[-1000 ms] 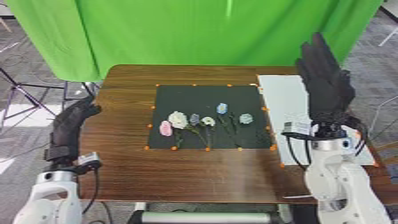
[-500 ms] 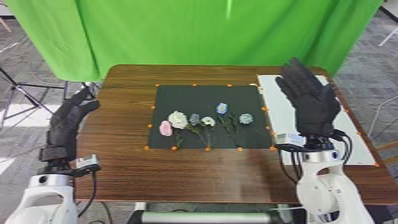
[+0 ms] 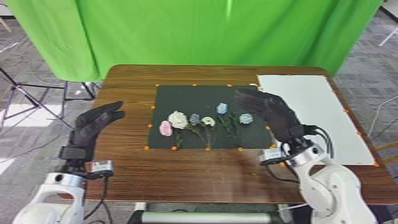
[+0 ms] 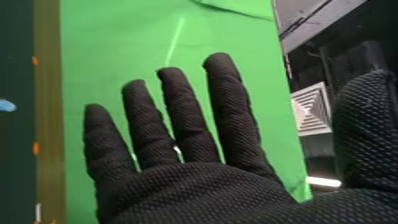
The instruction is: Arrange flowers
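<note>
In the head view my right hand is over the dark mat's right part, just right of the blue-grey flower, holding nothing. My left hand stands open at the table's left edge. On the dark mat lie a pink flower, a large white flower, a purple-grey flower, a small white flower and a blue flower, stems toward the robot. In the right wrist view my right hand has straight, spread fingers; the blue flower shows beyond it.
A white board lies on the brown table to the right of the mat. Orange markers line the edges of mat and board. A green curtain hangs behind the table.
My right hand has swung left from above the white board to the mat's right part. My left hand has shifted a little to the right, its fingers now angled inward.
</note>
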You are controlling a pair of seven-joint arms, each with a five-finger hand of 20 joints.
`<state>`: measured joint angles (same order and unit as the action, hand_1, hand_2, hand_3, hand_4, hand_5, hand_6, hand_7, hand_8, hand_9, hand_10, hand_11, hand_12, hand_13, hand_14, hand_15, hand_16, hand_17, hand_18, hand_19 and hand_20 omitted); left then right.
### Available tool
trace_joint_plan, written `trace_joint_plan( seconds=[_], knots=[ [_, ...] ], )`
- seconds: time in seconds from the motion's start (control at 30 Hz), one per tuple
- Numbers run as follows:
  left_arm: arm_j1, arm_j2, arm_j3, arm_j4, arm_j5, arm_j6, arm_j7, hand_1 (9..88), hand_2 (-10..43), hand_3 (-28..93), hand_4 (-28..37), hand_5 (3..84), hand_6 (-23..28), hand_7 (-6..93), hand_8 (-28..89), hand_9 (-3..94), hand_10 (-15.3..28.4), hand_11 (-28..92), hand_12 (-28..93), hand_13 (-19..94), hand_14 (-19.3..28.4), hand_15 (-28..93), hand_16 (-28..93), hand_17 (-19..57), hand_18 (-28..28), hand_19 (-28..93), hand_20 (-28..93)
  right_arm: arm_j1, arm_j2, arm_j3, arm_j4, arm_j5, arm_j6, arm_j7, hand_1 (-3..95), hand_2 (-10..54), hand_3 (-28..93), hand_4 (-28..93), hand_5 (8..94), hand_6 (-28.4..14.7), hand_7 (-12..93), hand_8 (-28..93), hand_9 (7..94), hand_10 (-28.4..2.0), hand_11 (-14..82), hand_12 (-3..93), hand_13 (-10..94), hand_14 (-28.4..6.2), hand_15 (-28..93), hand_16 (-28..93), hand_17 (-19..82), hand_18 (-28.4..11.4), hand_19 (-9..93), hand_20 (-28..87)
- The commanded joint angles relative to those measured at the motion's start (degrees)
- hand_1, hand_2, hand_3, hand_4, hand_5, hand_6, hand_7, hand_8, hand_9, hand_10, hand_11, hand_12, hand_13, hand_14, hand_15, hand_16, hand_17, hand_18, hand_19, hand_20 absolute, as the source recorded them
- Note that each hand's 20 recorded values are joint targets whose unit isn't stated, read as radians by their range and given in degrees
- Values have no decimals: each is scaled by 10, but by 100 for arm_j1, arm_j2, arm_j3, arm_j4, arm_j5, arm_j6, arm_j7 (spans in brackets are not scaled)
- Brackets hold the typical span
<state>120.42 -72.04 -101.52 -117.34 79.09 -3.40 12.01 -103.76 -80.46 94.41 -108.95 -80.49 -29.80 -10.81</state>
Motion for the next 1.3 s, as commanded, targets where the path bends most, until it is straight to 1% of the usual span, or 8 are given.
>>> trace_joint_plan(
  seconds=[0.03,0.33,0.53,0.63,0.83,1.03,1.1,1.3],
  knots=[
    [-175,-50,159,94,-125,22,86,221,47,633,-273,461,38,121,-75,511,146,192,98,391,177,116,-11,75,144,164,177,50,23,-78,28,210,158,-142,63,49,679,-164,503,-10,60,-69,453,-149,54,102,314,-153,94,93,146,-158,20,238],
    [-104,-90,130,70,-284,133,75,227,44,633,-265,466,37,130,-78,512,146,199,103,388,179,126,-5,57,137,123,154,39,10,-90,13,-67,-91,-95,64,49,682,-163,503,-11,61,-68,459,-150,55,110,321,-161,102,101,149,-160,18,243],
    [-61,-99,78,34,-134,47,76,230,43,634,-262,466,36,132,-78,512,145,202,106,386,180,129,-2,51,137,120,153,-1,-5,-105,5,36,-45,-107,68,47,683,-163,506,-11,63,-67,462,-151,57,118,332,-166,110,114,149,-162,21,246],
    [-2,-105,83,33,-320,138,24,232,43,631,-260,467,36,132,-78,511,145,204,108,386,180,130,-1,50,137,119,152,-51,-32,-94,-13,-48,-106,-56,68,47,685,-163,507,-11,64,-68,464,-152,57,121,336,-166,110,120,150,-163,22,247],
    [-13,-119,118,39,-191,52,19,233,42,632,-256,467,37,133,-78,511,144,207,111,385,180,132,0,50,135,116,151,-115,-40,-78,-23,40,-9,-69,70,44,687,-164,508,-11,65,-68,468,-152,58,126,339,-166,109,128,149,-164,26,247],
    [-18,-134,279,56,-314,520,192,238,41,635,-253,472,37,136,-77,515,144,212,113,392,182,140,1,50,136,116,152,-67,-15,-115,1,56,10,-83,74,40,688,-163,508,-11,64,-68,469,-152,58,129,344,-166,110,133,151,-164,28,247],
    [-6,-158,277,-2,-280,530,-9,242,42,634,-252,475,38,139,-78,518,145,217,114,394,183,147,2,50,135,115,152,-137,-38,-99,-40,98,56,-2,75,37,690,-163,508,-11,64,-68,470,-152,59,130,345,-167,111,135,151,-165,28,247],
    [128,-212,224,-62,-304,554,-24,254,50,635,-249,481,38,147,-79,532,148,242,120,392,185,166,1,40,140,129,155,-160,-26,-148,-26,196,112,109,78,35,690,-164,509,-11,66,-68,475,-153,60,134,350,-170,113,142,153,-165,30,250]
  ],
)
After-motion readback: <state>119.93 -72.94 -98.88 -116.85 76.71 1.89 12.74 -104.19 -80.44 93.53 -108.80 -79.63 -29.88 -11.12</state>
